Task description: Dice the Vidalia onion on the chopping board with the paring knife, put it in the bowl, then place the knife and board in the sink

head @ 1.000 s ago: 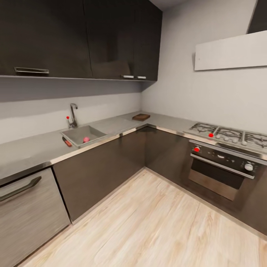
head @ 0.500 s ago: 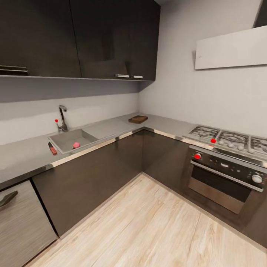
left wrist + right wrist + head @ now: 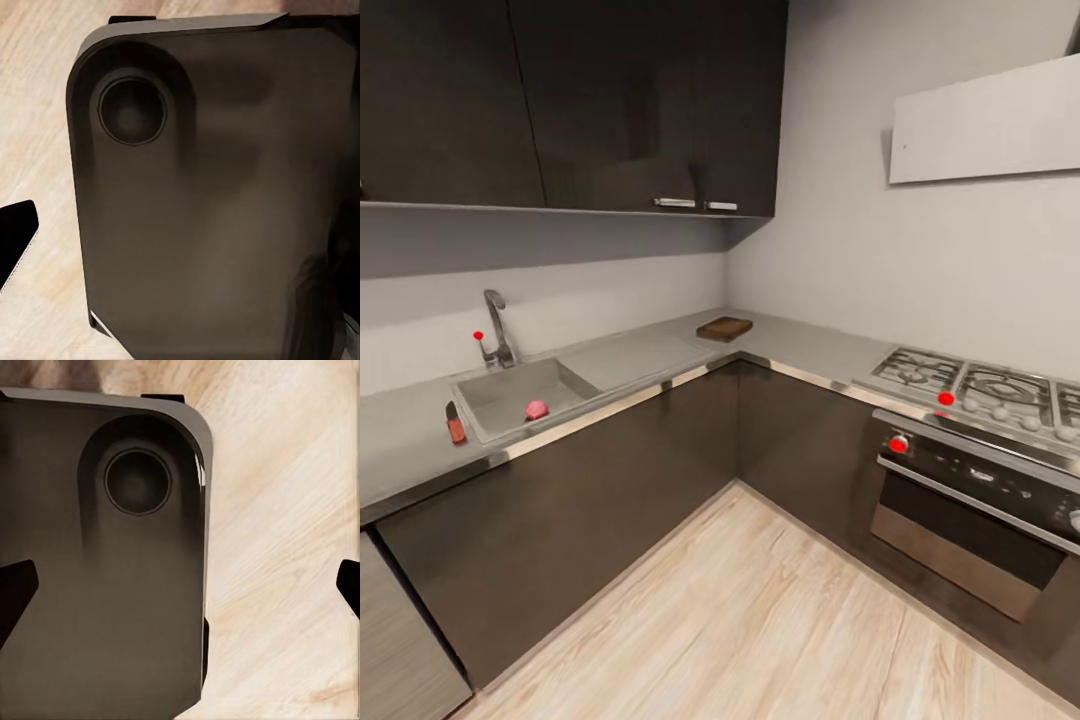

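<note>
- Black fingertips of my right gripper stand far apart, open, over my dark base and the pale wood floor.
- One fingertip of my left gripper shows; its state I cannot tell.
- Ahead, the Vidalia onion lies in the sink.
- Just beside the sink lies the paring knife.
- At the countertop's corner rests the chopping board.
</note>
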{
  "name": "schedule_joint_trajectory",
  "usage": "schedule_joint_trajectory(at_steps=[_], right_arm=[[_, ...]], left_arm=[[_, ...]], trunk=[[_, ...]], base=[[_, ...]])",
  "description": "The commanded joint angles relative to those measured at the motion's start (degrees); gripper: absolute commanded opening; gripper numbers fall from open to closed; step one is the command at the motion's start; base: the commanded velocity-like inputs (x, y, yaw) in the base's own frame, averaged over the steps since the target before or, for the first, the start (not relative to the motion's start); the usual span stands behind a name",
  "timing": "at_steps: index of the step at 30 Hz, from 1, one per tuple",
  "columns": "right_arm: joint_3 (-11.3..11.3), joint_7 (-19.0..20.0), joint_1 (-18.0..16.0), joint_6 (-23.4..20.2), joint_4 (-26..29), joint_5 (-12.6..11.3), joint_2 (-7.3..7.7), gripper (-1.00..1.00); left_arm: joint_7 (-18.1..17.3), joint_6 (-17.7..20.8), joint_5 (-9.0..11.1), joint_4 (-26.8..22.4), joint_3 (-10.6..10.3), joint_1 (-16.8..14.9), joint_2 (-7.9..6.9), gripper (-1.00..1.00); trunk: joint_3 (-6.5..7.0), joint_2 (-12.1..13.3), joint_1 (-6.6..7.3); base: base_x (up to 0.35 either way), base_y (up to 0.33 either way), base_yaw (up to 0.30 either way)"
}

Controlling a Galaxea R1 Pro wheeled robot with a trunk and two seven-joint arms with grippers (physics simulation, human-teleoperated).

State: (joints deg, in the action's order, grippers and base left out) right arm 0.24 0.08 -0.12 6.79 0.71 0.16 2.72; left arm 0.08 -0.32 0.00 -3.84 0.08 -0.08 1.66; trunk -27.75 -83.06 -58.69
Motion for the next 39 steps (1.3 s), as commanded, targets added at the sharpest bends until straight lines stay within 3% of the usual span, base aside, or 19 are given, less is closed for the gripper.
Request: schedule_joint_trajectory(at_steps=[1, 23, 32, 39], right_arm=[[0.0, 0.0, 0.0, 0.2, 0.0, 0.0, 0.01, 1.00], [0.0, 0.0, 0.0, 0.2, 0.0, 0.0, 0.01, 1.00], [0.0, 0.0, 0.0, 0.2, 0.0, 0.0, 0.01, 1.00], [0.0, 0.0, 0.0, 0.2, 0.0, 0.0, 0.01, 1.00]], left_arm=[[0.0, 0.0, 0.0, 0.0, 0.0, 0.0, 0.01, 1.00], [0.0, -0.2, 0.0, 0.0, 0.0, 0.0, 0.02, 1.00], [0.1, -0.7, 0.0, 0.0, 0.0, 0.0, 1.67, 1.00], [0.2, -0.6, 0.0, -0.1, 0.2, 0.0, 2.01, 1.00]], trunk=[[-0.05, 0.0, -0.03], [-0.05, 0.0, -0.03], [-0.05, 0.0, -0.03], [1.21, 2.8, 1.50]], base=[[0.342, -0.017, 0.000], [0.326, -0.002, 0.000], [0.054, 0.000, 0.000], [0.003, 0.000, 0.000]])
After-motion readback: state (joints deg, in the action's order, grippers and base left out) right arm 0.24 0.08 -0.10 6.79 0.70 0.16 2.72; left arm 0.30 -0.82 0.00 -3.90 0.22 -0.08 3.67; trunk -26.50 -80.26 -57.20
